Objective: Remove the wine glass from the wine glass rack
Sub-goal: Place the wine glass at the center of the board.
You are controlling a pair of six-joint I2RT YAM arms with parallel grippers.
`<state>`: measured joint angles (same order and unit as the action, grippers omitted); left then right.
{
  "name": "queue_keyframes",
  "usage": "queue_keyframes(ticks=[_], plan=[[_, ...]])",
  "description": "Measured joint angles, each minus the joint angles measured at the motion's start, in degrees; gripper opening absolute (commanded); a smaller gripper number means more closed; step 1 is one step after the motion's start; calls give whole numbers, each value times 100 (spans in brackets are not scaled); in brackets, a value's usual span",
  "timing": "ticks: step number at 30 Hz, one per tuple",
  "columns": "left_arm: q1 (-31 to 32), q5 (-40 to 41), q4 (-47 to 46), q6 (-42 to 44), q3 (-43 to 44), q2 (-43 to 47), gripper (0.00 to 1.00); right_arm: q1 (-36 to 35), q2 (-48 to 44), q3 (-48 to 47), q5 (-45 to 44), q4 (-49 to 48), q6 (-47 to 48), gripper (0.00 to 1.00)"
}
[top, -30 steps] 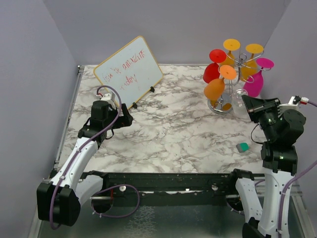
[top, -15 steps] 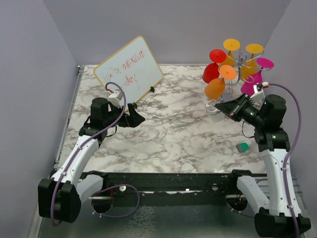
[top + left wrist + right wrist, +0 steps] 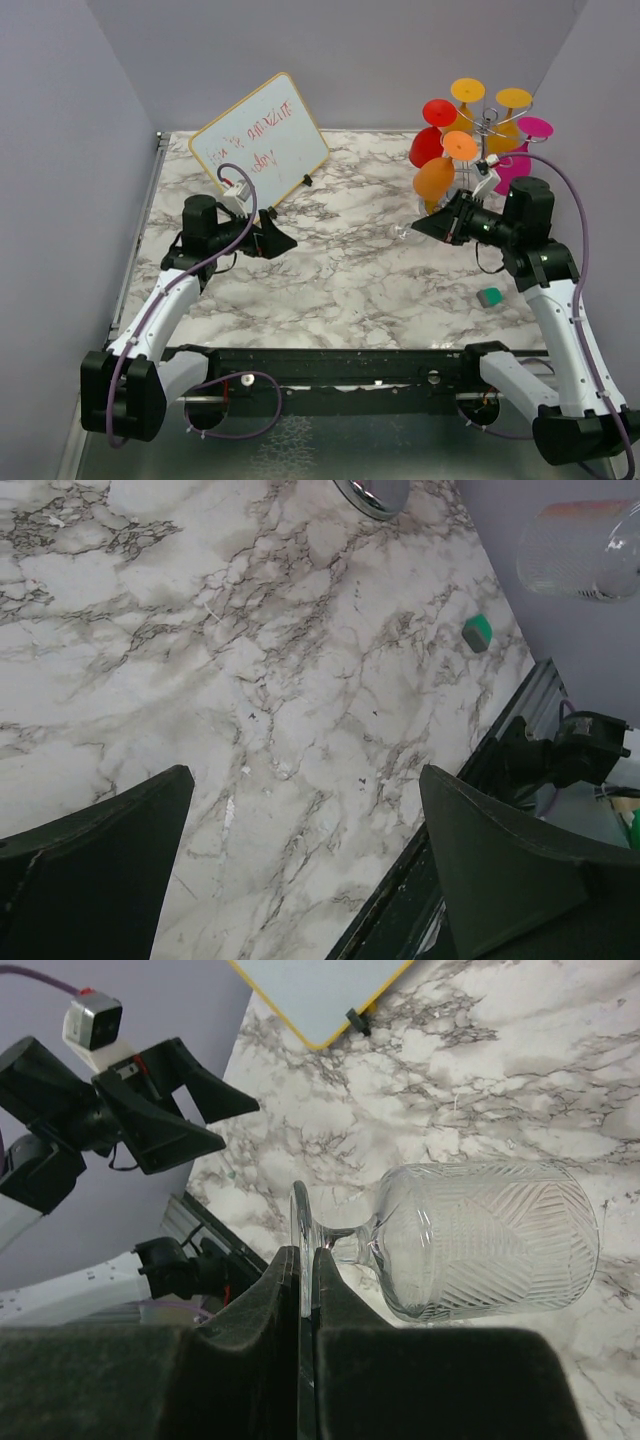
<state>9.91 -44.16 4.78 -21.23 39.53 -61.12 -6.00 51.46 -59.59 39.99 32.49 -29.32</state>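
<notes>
Wine glass (image 3: pixel 480 1240) foot clamped in right gripper (image 3: pixel 305 1260), arm extended; left gripper (image 3: pixel 305 775) agape.

Whiteboard (image 3: pixel 260 140), grn block (image 3: pixel 489 296) on marble tbl (image 3: pixel 340 280)

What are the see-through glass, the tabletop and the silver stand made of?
Clear wine glass: glass or clear plastic; it is transparent with cut chevron ribbing, and the look leaves the choice open. Tabletop: white marble pattern with grey veins and a matte finish, possibly a printed laminate. Wine glass rack: polished silver metal wire, judging by its shine and its mirror-bright round base.
</notes>
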Motion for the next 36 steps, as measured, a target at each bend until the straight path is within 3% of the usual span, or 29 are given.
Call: queue_keyframes(ticks=[11,18,23,30,36], plan=[[-243,-175,-267,-129,-70,87,89,-907,367,-192,-190,59,669,0],[-227,-1349,-1392,-802,-308,-31,89,-2450,684,-229,-1034,-63,798,0],[365,-1740,-1851,-975,-302,-72,89,-3464,1438,-463,-1659,-297,820,1],[748,-1982,-1838,-894,-299,-170,82,-3609,2494,-883,-1827,-892,883,1],[758,-2302,-1598,-717,-98,-984,77,-3620,3257,-1298,-1488,-1294,876,1]])
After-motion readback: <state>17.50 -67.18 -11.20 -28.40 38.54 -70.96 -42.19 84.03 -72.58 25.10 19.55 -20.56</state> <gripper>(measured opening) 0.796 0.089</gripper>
